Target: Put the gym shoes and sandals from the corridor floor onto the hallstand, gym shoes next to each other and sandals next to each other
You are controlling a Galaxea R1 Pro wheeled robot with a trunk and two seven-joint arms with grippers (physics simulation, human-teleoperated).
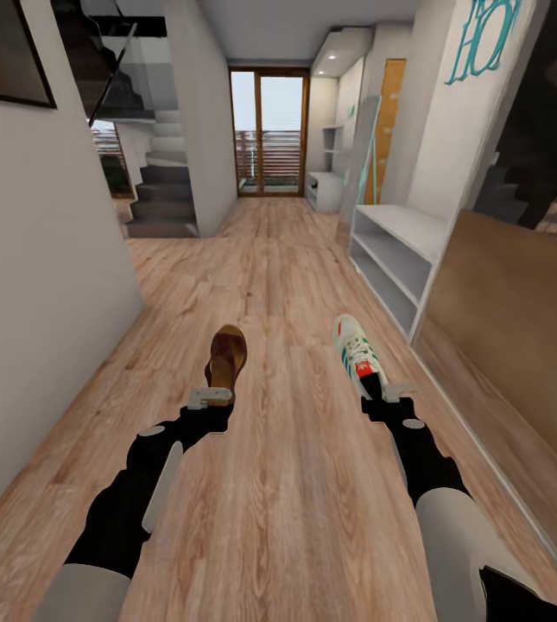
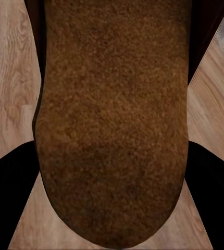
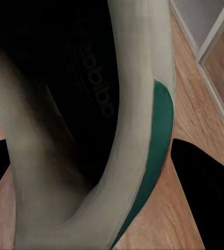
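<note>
- Sandal (image 1: 226, 356) clamped by its heel in left tool (image 1: 209, 398); gym shoe (image 1: 358, 354) clamped likewise in right tool (image 1: 388, 395), both clear of corridor floor (image 1: 287, 484).
- Carry step: hallstand (image 1: 395, 259) ahead-right; next, drive closer, set both on a tier.

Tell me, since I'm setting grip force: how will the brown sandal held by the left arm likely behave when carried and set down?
The sandal looks flat and slim, so probably light. The left gripper holds it by one end, so it may droop or swing. Its flat sole looks grainy, so it likely sits stable rather than slides.
</note>
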